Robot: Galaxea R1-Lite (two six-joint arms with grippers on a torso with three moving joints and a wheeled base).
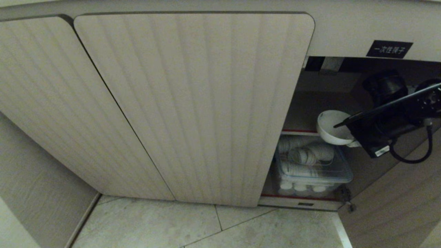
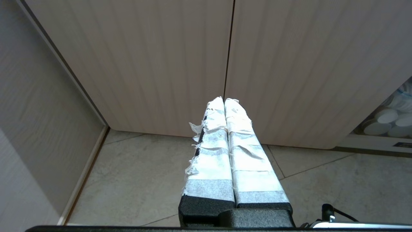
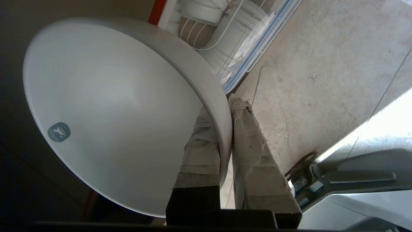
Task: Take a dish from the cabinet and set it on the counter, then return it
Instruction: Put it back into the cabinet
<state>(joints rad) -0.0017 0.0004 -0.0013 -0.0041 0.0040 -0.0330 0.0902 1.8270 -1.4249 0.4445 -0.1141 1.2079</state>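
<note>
Inside the open right bay of the cabinet (image 1: 193, 103), the right end effector (image 3: 227, 129) is clenched on the rim of the dish (image 1: 330, 129), one taped finger inside the bowl and one outside. That white bowl hangs tilted just above the red-edged shelf (image 1: 299, 131). Below it sits a clear plastic box (image 1: 313, 172) of ribbed cups. Facing the closed doors, the left end effector (image 2: 224, 101) hangs above the floor (image 2: 145, 180) with its fingers pressed together, grasping nothing.

I see ribbed white cups (image 1: 305, 155) stacked inside a clear plastic box (image 1: 339, 172), above a grey tiled floor (image 1: 206, 227).
</note>
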